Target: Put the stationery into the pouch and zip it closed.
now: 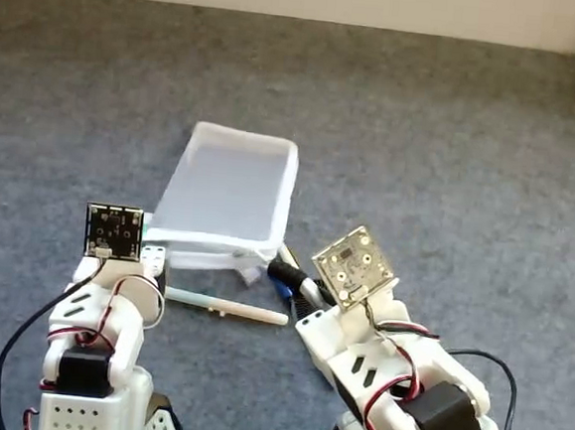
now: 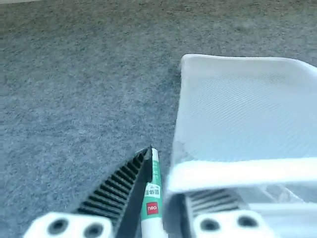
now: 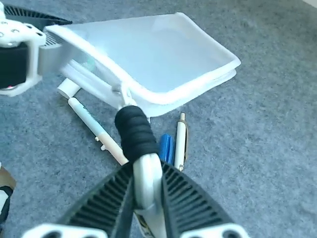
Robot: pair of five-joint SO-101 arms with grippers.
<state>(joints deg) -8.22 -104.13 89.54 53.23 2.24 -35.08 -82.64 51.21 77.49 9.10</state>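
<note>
The white mesh pouch [image 1: 232, 183] lies mid-carpet with its mouth toward the arms. My left gripper [image 1: 159, 257] is at the mouth's near-left corner, shut on the pouch's upper lip [image 2: 237, 171] and holding it raised. A white glue stick with a green label [image 2: 151, 198] shows between its jaws in the left wrist view. My right gripper [image 3: 146, 173] is shut on a white pen with a black grip [image 3: 134, 133], whose tip points at the pouch mouth [image 3: 148, 96]. On the carpet lie a long white pen [image 1: 226, 308], a blue pen [image 3: 166, 148] and a slim cream pen [image 3: 182, 140].
Grey carpet [image 1: 453, 138] surrounds the pouch on all sides. A pale wall strip [image 1: 384, 3] runs along the far edge. The loose pens lie between the two arm bases, just in front of the pouch mouth.
</note>
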